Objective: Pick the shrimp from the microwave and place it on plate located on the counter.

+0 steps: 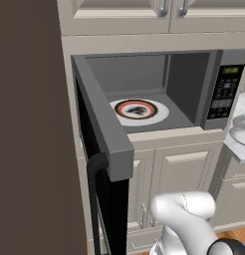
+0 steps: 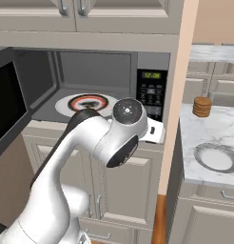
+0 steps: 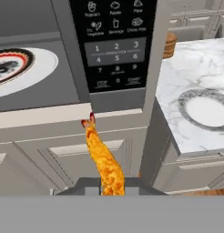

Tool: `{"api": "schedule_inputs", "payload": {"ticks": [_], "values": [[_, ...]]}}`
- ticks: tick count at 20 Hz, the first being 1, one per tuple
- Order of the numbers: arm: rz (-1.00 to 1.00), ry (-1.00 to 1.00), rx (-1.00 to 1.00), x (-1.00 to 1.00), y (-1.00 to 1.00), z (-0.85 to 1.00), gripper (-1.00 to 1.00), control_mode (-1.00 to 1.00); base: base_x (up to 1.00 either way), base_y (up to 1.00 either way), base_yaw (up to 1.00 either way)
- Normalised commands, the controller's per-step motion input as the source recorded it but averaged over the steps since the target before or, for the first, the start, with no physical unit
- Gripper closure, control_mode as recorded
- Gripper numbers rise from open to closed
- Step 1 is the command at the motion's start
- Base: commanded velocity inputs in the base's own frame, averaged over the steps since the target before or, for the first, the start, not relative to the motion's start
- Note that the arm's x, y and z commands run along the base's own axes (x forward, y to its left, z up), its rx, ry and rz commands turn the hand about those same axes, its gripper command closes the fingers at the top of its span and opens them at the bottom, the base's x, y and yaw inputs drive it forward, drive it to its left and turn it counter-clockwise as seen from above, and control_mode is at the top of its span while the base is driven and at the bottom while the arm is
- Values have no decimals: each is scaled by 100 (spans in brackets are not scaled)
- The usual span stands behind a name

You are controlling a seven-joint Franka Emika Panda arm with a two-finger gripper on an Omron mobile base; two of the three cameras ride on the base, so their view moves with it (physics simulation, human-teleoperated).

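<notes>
Orange shrimp (image 3: 104, 159) is clamped in the gripper (image 3: 106, 187), already carried outside the microwave (image 3: 114, 50). It's held aimed toward the microwave's front, with the plain plate (image 3: 208, 109) off to the right; a drop on the plate seems planned.

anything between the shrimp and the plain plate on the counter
Nothing visible. The end effector holds the shrimp outside the microwave, below its keypad. The plain plate lies bare on the counter to the right, with open space between.
</notes>
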Motion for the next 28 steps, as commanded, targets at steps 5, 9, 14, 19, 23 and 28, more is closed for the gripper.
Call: {"api": "schedule_inputs", "payload": {"ticks": [5,9,14,19,23,28], "values": [[0,3,6,22,-100,-16,100,-100,0,0,0],[0,0,7,41,-100,-53,100,-100,0,0,0],[1,0,2,32,-70,-73,100,-100,0,0,0],[0,0,0,13,-5,-41,100,-100,0,0,0],[0,0,0,14,-28,-64,100,-100,0,0,0],[0,0,0,44,-31,-34,100,-100,0,0,0]]}}
